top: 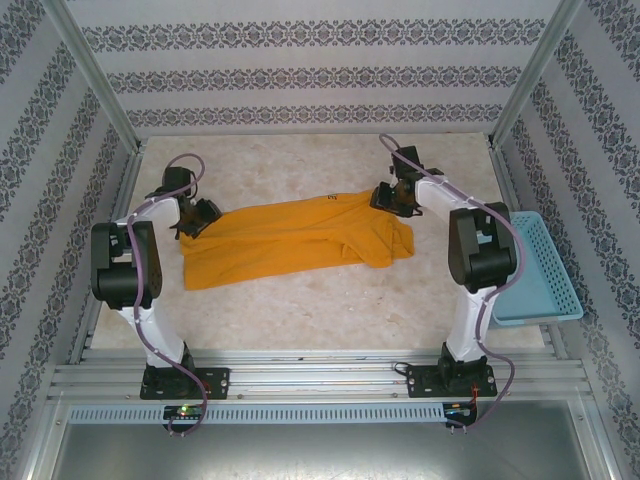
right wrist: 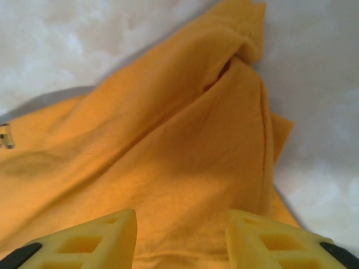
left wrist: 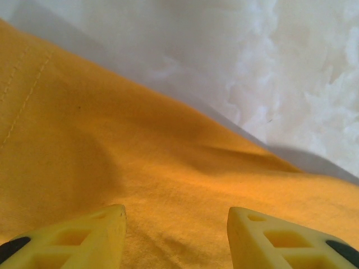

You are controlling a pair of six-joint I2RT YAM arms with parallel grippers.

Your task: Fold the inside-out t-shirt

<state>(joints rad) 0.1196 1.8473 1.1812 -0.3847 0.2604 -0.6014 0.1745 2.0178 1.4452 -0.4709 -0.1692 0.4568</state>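
T-shirt one, on table; blue basket one, right edge

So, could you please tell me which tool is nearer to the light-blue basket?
Right. The right tool is at the right end of the mustard-orange t-shirt, on the same side as the light-blue basket. The left tool is at the left end, across the garment.
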